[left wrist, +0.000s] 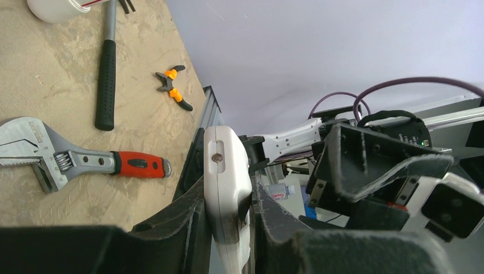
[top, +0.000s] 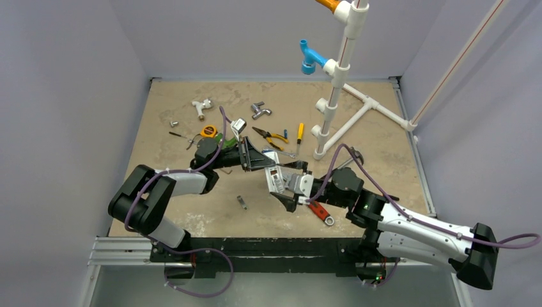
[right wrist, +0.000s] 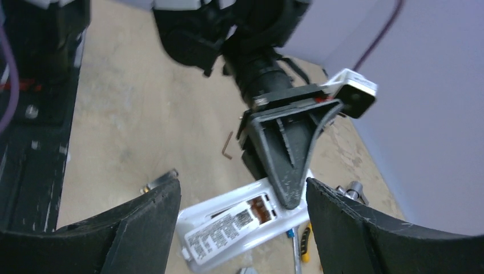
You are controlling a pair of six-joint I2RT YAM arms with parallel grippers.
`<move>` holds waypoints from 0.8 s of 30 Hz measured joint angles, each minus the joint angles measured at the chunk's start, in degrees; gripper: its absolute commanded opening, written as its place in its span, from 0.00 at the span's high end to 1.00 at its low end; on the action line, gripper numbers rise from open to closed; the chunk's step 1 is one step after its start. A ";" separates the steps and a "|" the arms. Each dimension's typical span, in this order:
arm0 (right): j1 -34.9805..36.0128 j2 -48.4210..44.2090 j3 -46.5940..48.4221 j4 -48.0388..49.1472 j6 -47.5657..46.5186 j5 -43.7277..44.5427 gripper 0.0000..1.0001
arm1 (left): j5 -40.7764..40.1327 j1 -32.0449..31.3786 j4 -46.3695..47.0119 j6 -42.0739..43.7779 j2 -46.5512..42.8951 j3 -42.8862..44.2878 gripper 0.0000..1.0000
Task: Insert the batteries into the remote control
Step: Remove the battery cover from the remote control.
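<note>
Soft, even light falls from overhead in the top view, bright without glare, leaving only faint shadows on the table beneath the left claw and right claw. In the left wrist view the remote control pinched in the claw is sharp with a mild sheen, as is the wrench left of the claw, while the dark fingers at the bottom edge blur. The right wrist view is dimmer and slightly smeared: its own fingers are out of focus, and the area above the claw is crossed by the dark left arm.
</note>
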 measured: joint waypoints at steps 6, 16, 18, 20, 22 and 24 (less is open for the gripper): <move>0.00 1.57 6.05 1.31 22.64 12.35 0.26 | -0.07 0.00 -0.02 0.02 -0.02 0.00 1.00; 1.75 9.51 25.35 -25.66 53.33 31.50 0.13 | -0.46 0.00 -2.62 0.79 -2.36 0.00 1.00; 1.86 11.34 27.58 -32.28 56.72 32.54 0.13 | -0.46 0.00 -3.26 1.20 -2.62 0.00 1.00; 1.88 13.68 29.77 -37.00 59.30 32.54 0.13 | -0.44 0.00 -3.96 1.57 -2.64 0.00 1.00; 1.88 15.39 30.86 -40.22 61.27 32.22 0.14 | -0.44 0.00 -4.26 1.66 -2.64 0.00 1.00; 1.88 16.26 30.97 -42.34 62.51 31.10 0.17 | -0.44 0.00 -4.61 1.73 -2.64 0.00 1.00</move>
